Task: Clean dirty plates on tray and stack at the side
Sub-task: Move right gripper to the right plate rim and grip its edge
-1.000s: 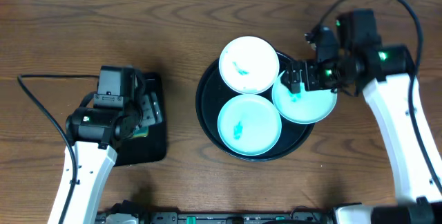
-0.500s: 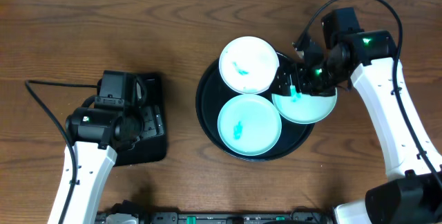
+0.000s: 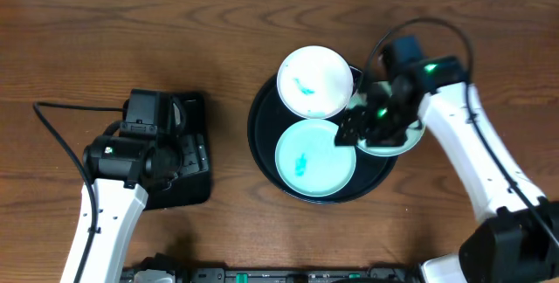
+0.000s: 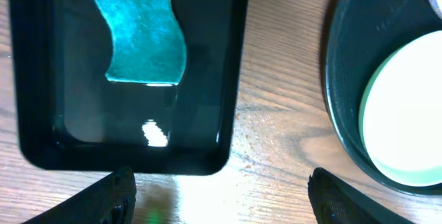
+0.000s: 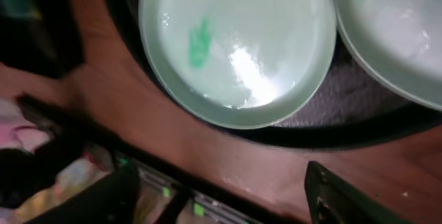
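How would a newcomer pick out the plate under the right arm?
Find the big round black tray in the middle of the table. Of the three small pale plates on it, take the right plate, sticking out past the rim. The back plate and front plate lie in plain view; this one is mostly covered by the right pincer.

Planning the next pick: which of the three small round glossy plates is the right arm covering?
The pale mint plate at the round black tray's right edge; only its rim shows. The rear plate and nearly all of the front plate lie fully visible, teal-smeared.
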Robot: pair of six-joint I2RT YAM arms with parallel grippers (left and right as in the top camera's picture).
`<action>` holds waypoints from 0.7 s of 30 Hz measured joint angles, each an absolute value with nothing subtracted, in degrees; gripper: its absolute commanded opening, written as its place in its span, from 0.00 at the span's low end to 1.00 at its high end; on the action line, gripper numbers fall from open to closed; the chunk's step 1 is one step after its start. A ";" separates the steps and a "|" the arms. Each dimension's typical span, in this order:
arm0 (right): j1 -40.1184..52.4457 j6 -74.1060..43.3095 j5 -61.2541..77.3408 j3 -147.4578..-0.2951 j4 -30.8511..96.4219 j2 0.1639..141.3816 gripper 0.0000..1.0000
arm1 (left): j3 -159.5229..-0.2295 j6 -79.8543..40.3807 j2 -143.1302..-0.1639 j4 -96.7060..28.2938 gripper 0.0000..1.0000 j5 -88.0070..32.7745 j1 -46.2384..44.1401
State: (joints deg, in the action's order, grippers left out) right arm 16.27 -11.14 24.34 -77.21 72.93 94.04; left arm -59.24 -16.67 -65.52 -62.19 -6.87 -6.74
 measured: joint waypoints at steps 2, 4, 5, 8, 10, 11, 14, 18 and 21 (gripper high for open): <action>17.30 -13.41 23.03 -74.11 70.06 94.08 0.74 | -59.24 -16.69 -65.52 -62.24 0.81 -7.46 -6.74; 17.74 -15.70 21.43 -71.59 67.35 94.08 0.73 | -59.24 -16.69 -65.52 -62.24 0.80 -7.66 -6.74; 17.82 -17.06 20.45 -70.13 65.95 94.08 0.72 | -59.24 -16.67 -65.52 -62.13 0.80 -7.75 -6.74; 17.82 -20.93 17.74 -66.24 62.06 94.08 0.74 | -59.24 -16.69 -65.52 -61.93 0.80 -7.90 -6.74; 17.80 -22.98 16.21 -63.18 58.08 94.08 0.74 | -59.24 -16.67 -65.52 -61.93 0.81 -8.08 -6.74; 17.82 -23.66 15.70 -61.63 55.94 94.08 0.73 | -59.24 -16.67 -65.52 -61.91 0.80 -8.19 -6.74; 17.82 -25.19 14.85 -57.17 50.13 94.08 0.65 | -59.24 -16.67 -65.52 -61.87 0.81 -8.32 -6.74; 17.82 -26.24 14.46 -53.30 44.25 94.11 0.55 | -59.24 -16.67 -65.52 -61.73 0.81 -8.51 -6.74; 17.82 -26.63 14.35 -51.77 40.25 94.11 0.49 | -59.24 -16.67 -65.52 -61.54 0.80 -8.64 -6.74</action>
